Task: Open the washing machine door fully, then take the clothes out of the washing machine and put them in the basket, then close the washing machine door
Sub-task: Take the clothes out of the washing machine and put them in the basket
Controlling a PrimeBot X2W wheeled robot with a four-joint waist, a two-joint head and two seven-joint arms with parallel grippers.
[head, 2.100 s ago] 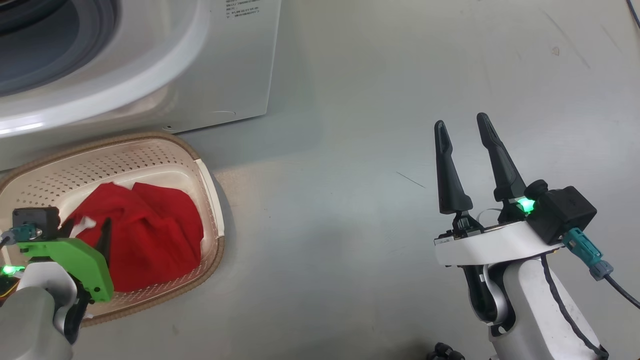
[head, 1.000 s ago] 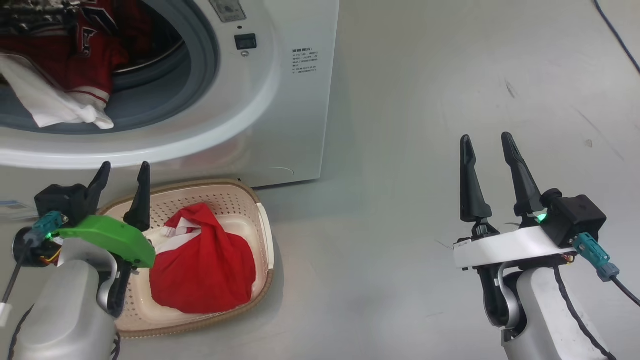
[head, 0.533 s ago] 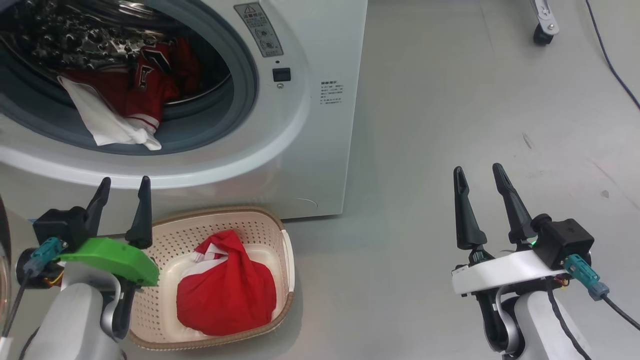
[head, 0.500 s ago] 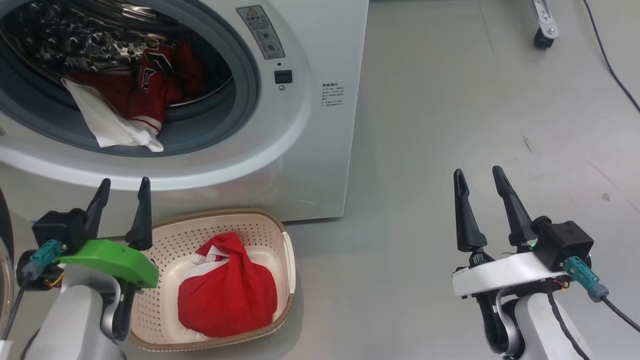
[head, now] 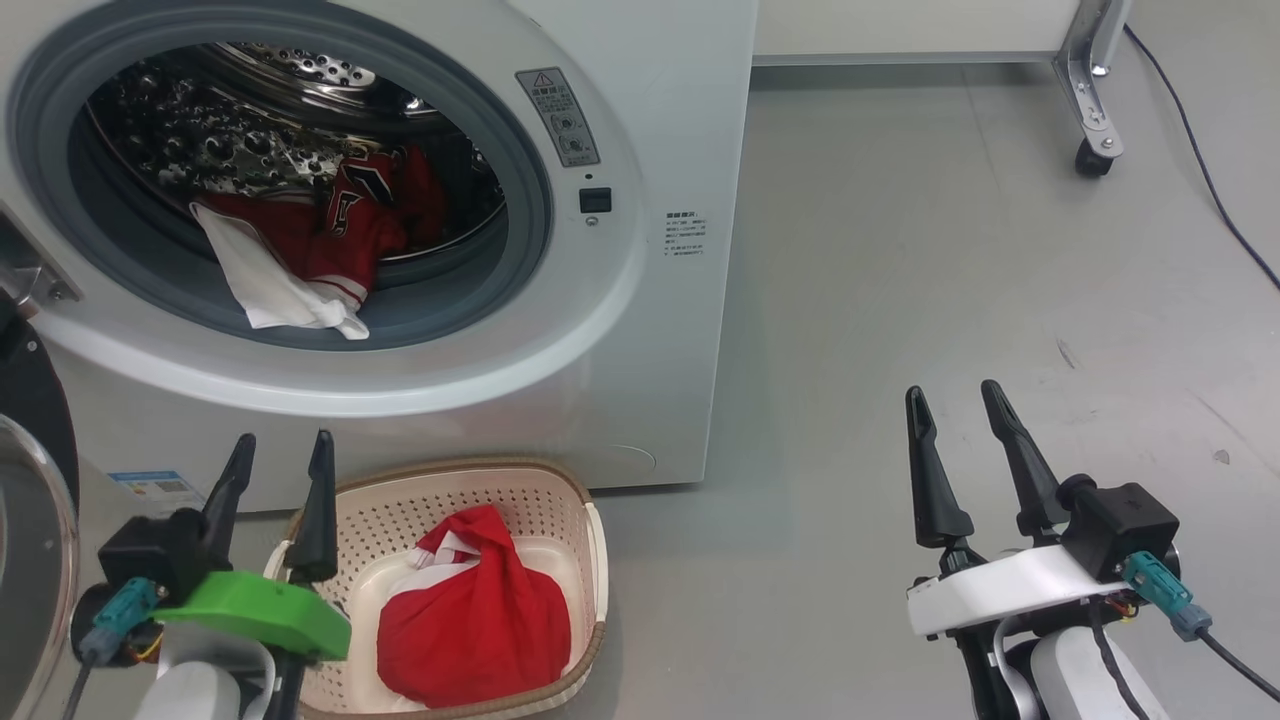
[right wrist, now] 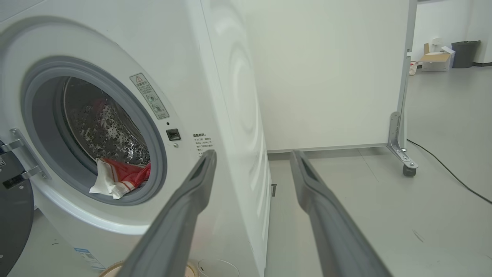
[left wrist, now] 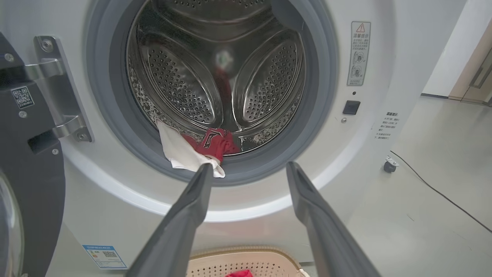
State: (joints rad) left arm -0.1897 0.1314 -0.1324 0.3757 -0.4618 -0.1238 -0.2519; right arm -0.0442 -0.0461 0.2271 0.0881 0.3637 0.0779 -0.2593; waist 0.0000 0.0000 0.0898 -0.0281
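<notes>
A white cloth (head: 275, 290) and a red jersey with navy, white-edged numbers (head: 350, 225) lie heaped at the front of the perforated steel drum (head: 250, 130), upper left of the head view. The cloth's corner drapes onto the grey rubber gasket (head: 440, 320). Around them stands the large white front-loading washing machine (head: 660, 330), its round black-rimmed glass door (head: 35, 400) swung open at the left edge of the frame.

Below the opening, at bottom centre-left, the small cream perforated plastic basket with a brown woven-look rim (head: 450, 465) holds 1 red and white piece (head: 480, 625). The left gripper (head: 283, 438) hovers at lower left, just beside the basket and below the drum mouth, its 2 dark fingers spread wide and empty. The right gripper (head: 952, 390), at lower right over bare grey floor (head: 900, 250), also stands wide apart and holds nothing.

The step in hand appears to be the reach for the next garment. It would likely go best with the left arm, whose wrist view has it lined up just below the cloth. Go in over the gasket, close on the overhanging white corner where the fabric bunches, then lift up and out before lowering, so nothing snags on the rubber lip or falls short of the basket. The jersey lies against the cloth and may drag out with it.
</notes>
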